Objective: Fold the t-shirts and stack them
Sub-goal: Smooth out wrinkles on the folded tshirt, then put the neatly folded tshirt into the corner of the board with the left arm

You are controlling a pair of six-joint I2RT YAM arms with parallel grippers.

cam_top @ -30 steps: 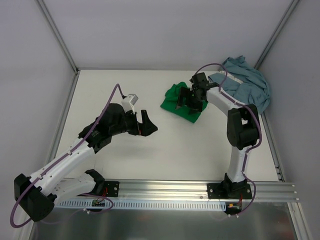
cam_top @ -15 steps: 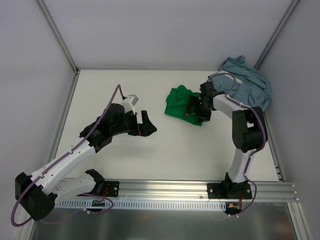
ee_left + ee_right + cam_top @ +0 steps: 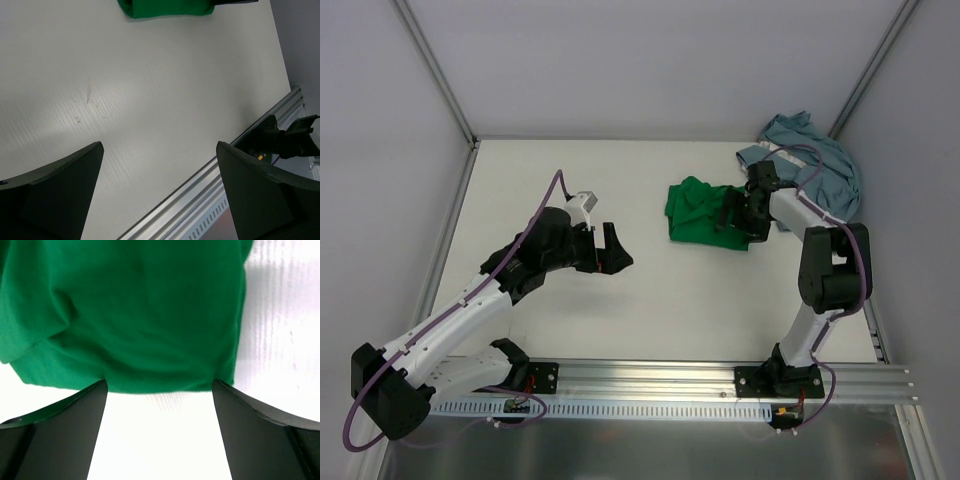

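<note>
The green t-shirt lies bunched in a rough fold right of the table's middle. My right gripper sits low at its right side. In the right wrist view the green t-shirt fills the top, and its near edge runs from one fingertip to the other of the open right gripper, with bare table between the fingers. The blue-grey t-shirt is heaped in the back right corner behind the right arm. My left gripper hovers open and empty over bare table to the left; the left wrist view shows the green t-shirt far ahead.
White table with grey walls at the back and sides, metal posts in the corners. An aluminium rail runs along the near edge with both arm bases. The rail and the right arm's base show in the left wrist view.
My right gripper has drawn back to the right, and the green t-shirt has shifted right with it and become more compact. The left arm has hardly moved.
</note>
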